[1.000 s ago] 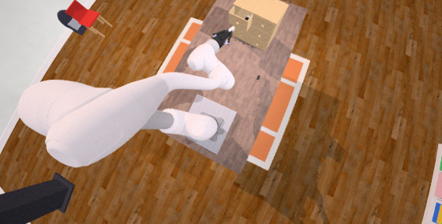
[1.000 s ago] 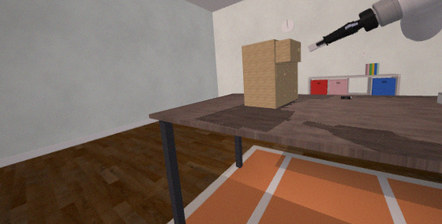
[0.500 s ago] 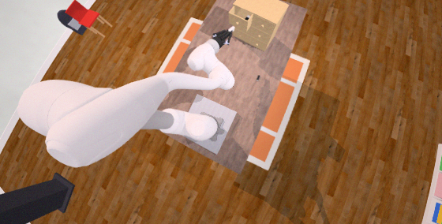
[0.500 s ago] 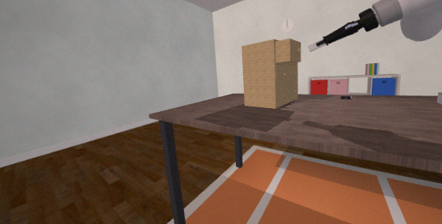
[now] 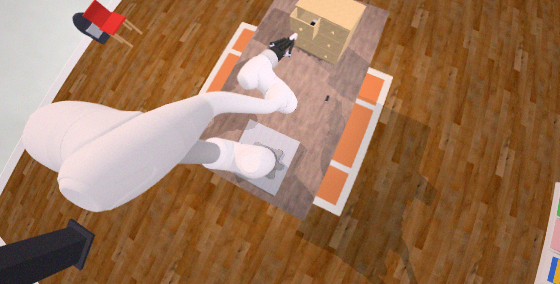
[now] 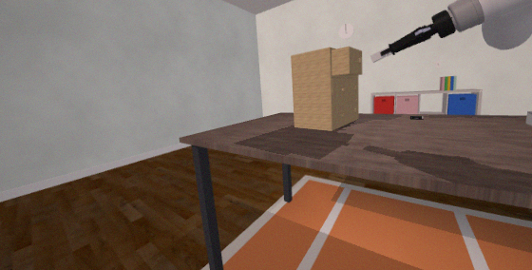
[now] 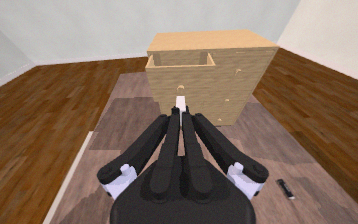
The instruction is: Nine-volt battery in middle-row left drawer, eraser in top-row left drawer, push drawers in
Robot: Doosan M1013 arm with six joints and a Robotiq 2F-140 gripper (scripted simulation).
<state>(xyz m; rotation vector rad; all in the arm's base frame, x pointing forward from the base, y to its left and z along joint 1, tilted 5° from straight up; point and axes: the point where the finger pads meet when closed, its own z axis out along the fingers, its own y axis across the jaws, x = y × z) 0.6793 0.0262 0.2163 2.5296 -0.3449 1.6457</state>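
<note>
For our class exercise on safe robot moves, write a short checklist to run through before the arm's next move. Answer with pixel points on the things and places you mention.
1. Gripper (image 5: 294,36) (image 6: 376,57) (image 7: 180,102) shut, holding nothing: ok.
2. Top-left drawer (image 5: 303,24) (image 6: 355,62) (image 7: 180,76) pushed in: not ok, it stands out.
3. Chest (image 5: 332,5) (image 6: 312,90) (image 7: 212,40) upright: ok.
4. Fingertips lined up with that drawer's knob (image 7: 180,87): cannot tell exactly.
5. Small dark object (image 5: 327,98) (image 6: 416,118) (image 7: 285,189) away from the gripper: ok.
</note>
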